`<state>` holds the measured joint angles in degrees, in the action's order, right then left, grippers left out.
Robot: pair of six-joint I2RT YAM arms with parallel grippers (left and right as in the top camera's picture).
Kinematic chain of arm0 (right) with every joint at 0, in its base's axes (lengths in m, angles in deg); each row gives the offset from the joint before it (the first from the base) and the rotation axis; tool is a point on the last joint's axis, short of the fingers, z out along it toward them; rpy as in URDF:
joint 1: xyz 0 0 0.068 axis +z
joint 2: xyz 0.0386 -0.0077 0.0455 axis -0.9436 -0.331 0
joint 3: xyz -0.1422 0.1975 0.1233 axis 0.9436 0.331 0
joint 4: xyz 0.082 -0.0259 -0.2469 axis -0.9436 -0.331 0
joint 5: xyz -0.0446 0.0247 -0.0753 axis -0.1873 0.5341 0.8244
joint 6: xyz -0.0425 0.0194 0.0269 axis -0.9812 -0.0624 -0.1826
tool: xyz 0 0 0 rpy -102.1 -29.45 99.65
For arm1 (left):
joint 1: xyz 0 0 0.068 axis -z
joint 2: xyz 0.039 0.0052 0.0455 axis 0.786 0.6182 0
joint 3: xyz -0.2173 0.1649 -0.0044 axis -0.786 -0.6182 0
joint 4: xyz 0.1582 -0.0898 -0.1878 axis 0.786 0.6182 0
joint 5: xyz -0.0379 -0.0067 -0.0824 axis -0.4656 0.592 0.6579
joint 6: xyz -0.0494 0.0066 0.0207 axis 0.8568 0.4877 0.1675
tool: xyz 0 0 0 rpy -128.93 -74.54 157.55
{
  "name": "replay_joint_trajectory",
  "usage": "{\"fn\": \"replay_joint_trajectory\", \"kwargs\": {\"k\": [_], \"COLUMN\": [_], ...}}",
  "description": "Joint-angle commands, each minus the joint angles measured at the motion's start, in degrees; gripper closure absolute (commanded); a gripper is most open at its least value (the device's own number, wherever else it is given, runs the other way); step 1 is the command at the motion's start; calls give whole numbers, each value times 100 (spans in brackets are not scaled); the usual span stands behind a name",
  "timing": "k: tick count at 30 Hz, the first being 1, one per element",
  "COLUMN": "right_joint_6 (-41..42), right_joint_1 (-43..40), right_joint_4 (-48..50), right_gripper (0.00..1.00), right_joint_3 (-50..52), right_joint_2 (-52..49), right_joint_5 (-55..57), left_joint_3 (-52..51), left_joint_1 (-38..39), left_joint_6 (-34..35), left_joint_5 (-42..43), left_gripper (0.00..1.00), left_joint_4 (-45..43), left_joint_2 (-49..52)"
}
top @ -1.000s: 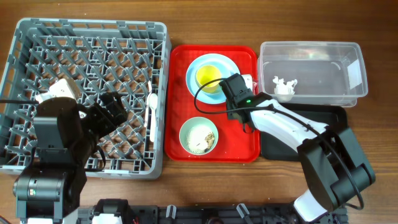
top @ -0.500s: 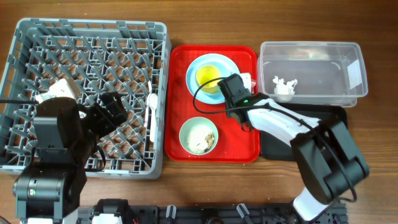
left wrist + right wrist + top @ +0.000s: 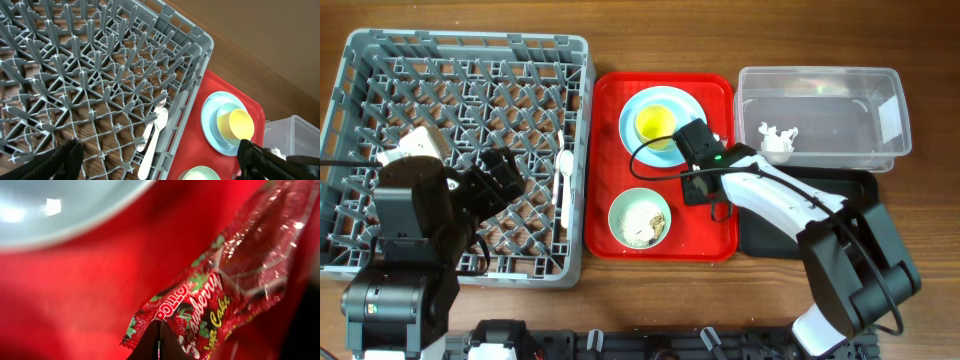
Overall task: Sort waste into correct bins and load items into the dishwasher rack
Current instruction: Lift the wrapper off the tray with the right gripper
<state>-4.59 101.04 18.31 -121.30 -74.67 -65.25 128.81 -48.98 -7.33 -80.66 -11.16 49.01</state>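
My right fingers [image 3: 148, 347] are pinched on the near edge of the red wrapper [image 3: 200, 300], which spreads just beyond them on the red tray [image 3: 75, 295]. That thin bite of slick film could slip out as I lift. My left fingers [image 3: 62, 157] stand wide apart above the dishwasher rack [image 3: 100, 75].

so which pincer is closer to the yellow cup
Right. The right pincer, shut on a red wrapper, is over the red tray beside the cup; the left pincer is open over the rack.
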Motion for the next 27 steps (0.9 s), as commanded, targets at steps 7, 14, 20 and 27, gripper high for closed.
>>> {"fn": "replay_joint_trajectory", "kwargs": {"k": [7,14,20,27], "right_joint_6": [-426,-437,-319,909], "right_joint_1": [0,0,0,0], "right_joint_4": [-706,-850,-787,-739], "right_gripper": [95,94,73,66], "right_joint_3": [151,92,96,304], "right_joint_2": [391,1720,2214,2052], "right_joint_5": [-1182,-1062,-855,-531], "left_joint_3": [79,79,79,79], "left_joint_1": [-39,-39,-39,-39], "left_joint_6": [55,52,55,55], "left_joint_5": [24,24,24,26], "left_gripper": [0,0,0,0], "left_joint_4": [-15,-15,-15,-15], "left_joint_2": [-11,-11,-11,-11]}}
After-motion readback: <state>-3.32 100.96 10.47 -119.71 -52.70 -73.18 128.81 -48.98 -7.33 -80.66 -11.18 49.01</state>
